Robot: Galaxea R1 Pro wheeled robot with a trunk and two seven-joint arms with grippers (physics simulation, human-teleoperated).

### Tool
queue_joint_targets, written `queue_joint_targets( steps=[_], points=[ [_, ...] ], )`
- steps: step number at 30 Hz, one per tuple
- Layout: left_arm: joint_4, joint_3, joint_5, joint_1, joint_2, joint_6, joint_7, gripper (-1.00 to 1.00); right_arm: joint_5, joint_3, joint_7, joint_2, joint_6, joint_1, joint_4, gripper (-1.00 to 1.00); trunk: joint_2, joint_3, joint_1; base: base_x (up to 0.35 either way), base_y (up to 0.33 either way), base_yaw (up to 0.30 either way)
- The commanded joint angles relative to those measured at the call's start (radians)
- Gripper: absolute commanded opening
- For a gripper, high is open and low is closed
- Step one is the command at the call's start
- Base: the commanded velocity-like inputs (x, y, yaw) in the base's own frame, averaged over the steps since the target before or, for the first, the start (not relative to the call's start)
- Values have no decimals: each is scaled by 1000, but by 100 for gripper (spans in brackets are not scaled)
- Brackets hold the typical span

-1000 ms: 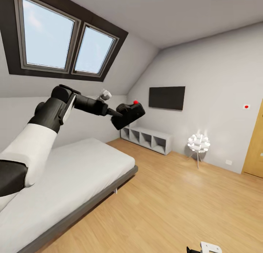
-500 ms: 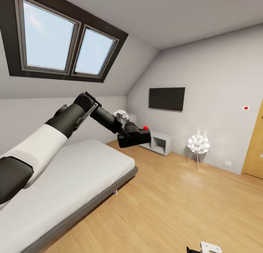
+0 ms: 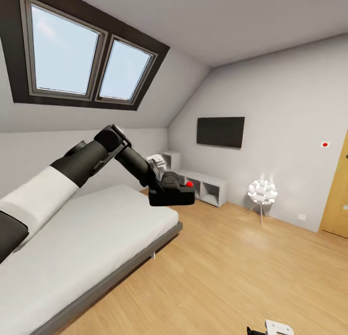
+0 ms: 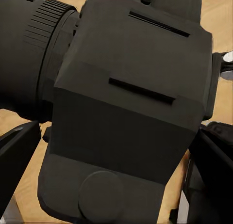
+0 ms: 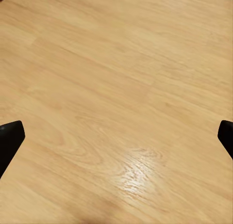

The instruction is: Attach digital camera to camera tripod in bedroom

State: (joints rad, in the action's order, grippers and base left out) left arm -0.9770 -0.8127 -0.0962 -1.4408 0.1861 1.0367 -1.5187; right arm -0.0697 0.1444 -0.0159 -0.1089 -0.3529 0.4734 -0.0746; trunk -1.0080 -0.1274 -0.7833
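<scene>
Nearest the robot, the right gripper (image 5: 116, 136) hangs over the light wood plank floor (image 5: 116, 88); its two black fingertips sit at opposite edges of the right wrist view, spread wide with nothing between them, so it is released. A small white and black part of that arm peeks in at the bottom of the head view.

Further out, the left arm reaches forward over the grey-framed white bed (image 3: 96, 228). Its left gripper (image 3: 159, 187) is clenched on the small matte black blocky digital camera (image 3: 172, 192), whose round red button faces up. In the left wrist view the camera body (image 4: 131, 112) sits close between the dark fingers (image 4: 14, 156), with its ribbed lens barrel off to one side.

Beyond are a low white cubby shelf (image 3: 208, 185), a small white flower-shaped lamp on thin legs (image 3: 262, 190), a black wall-mounted screen (image 3: 221, 130) and an oak door (image 3: 338, 195).

I judge the pickup done: the camera is in hand and carried clear of the bed. Finding the tripod, approaching it and mounting the camera all remain.
</scene>
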Motion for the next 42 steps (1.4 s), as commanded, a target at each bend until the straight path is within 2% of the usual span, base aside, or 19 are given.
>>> queue_joint_targets(
  steps=[1, 4, 6, 7, 11, 14, 16, 18, 20, 21, 26, 34, 42],
  points=[
    [-21, 8, -8, -2, 31, 10, -13, -100, -7, 1, 2, 0, -8, 2, -5, 100, 6, 2, 4, 0, 0, 0],
    [-57, 30, -8, -2, 60, 10, -15, -100, -7, 1, 2, 0, -8, 2, -4, 100, 27, 11, 15, 0, 0, 0],
    [-97, 62, -8, -3, 89, 10, -18, -100, -7, 1, 2, 0, -8, 2, -4, 100, 41, 17, 23, 0, 0, 0],
    [-125, 111, -8, -11, 119, 10, -35, -100, -7, 1, 2, 0, -8, 2, -4, 100, 48, 20, 27, 0, 0, 0],
    [-116, 140, -8, -24, 137, 10, -52, -100, -7, 1, 2, 0, -8, 2, -4, 100, 76, 33, 42, 0, 0, 0],
    [-51, 149, -9, -32, 139, 10, -52, -100, -7, 1, 2, 0, -8, 2, -4, 100, 97, 42, 54, 0, 0, 0],
    [34, 154, -9, -51, 127, 10, -52, -100, -7, 1, 2, 0, -8, 2, -4, 100, 111, 49, 61, 0, 0, 0],
    [67, 154, -9, -56, 116, 10, -52, -100, -7, 1, 2, 0, -8, 2, -4, 100, 125, 55, 69, 0, 0, 0],
    [124, 155, -9, -65, 83, 10, -52, -100, -7, 1, 2, 0, -8, 2, -4, 100, 139, 61, 77, 0, 0, 0],
    [157, 155, -10, -73, 46, 10, -52, -100, -7, 1, 2, 0, -8, 2, -4, 100, 146, 64, 80, 0, 0, 0],
    [176, 154, -10, -76, -1, 10, -52, -100, -7, 1, 2, 0, -8, 2, -4, 100, 181, 80, 100, 0, 0, 0],
    [184, 151, -11, -78, -46, 10, -52, -100, -7, 1, 2, 0, -8, 2, -4, 100, 237, 105, 130, 0, 0, 0],
    [185, 135, -11, -78, -60, 10, -52, -100, -7, 1, 2, 0, -8, 2, -4, 100, 293, 130, 161, 0, 0, 0]
  ],
)
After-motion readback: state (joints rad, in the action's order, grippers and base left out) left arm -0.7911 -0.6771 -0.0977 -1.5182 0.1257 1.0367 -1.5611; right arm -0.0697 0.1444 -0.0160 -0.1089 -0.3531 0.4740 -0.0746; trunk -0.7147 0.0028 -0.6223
